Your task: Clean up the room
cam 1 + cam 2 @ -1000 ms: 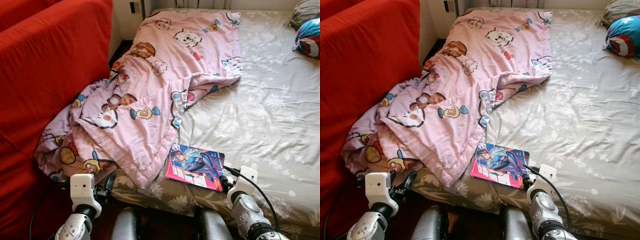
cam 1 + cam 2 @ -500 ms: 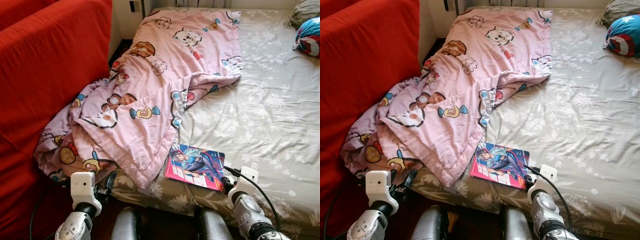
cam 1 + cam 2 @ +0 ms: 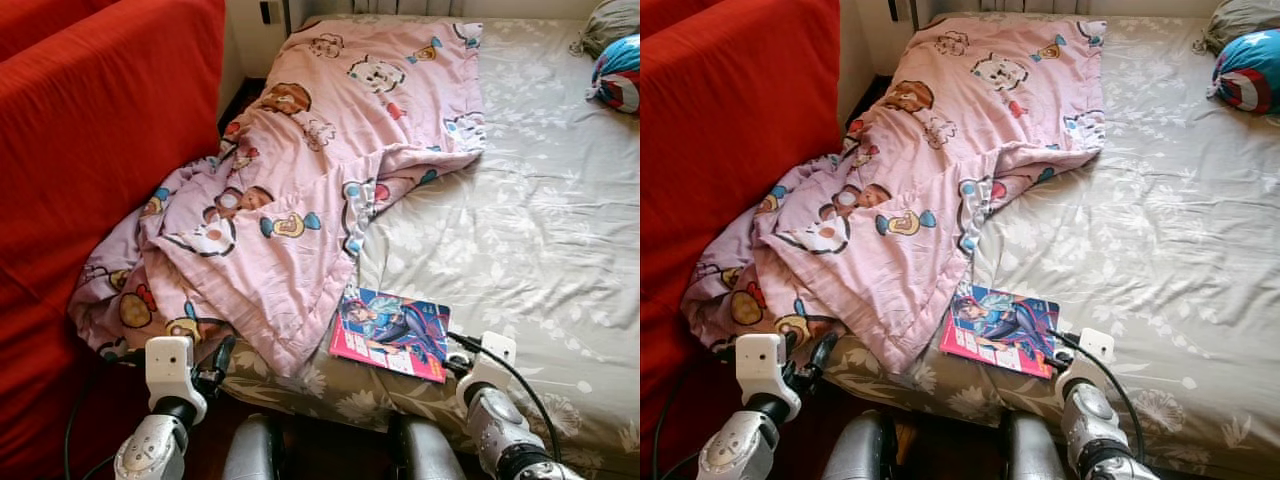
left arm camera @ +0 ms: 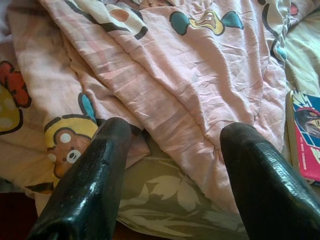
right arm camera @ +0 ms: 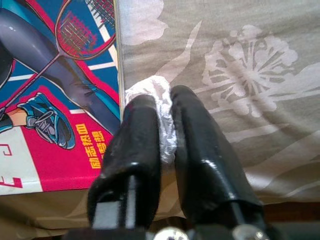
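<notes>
The right pincer (image 5: 162, 135) has its fingers pressed together on a small wad of white tissue (image 5: 159, 107), low over the bed (image 3: 520, 220) near its front edge. The book (image 3: 392, 333) lies flat just beside it, toward the robot's left, its long edge running past the finger on that side. I judge the tissue already secured, so the next thing to tidy from here is the book, and the right arm is the nearer one, though it is occupied.

The left pincer (image 4: 172, 165) is spread wide, pointed at the drooping hem of the pink blanket (image 3: 300, 200) where it spills over the bed's corner. The blanket's lower corner comes close to the book's near-left corner; from the head views I cannot tell if it overlaps.

Further off, the red sofa (image 3: 90, 150) presses against the blanket's left side, and a round blue cushion (image 3: 620, 72) sits well apart at the bed's far right.
</notes>
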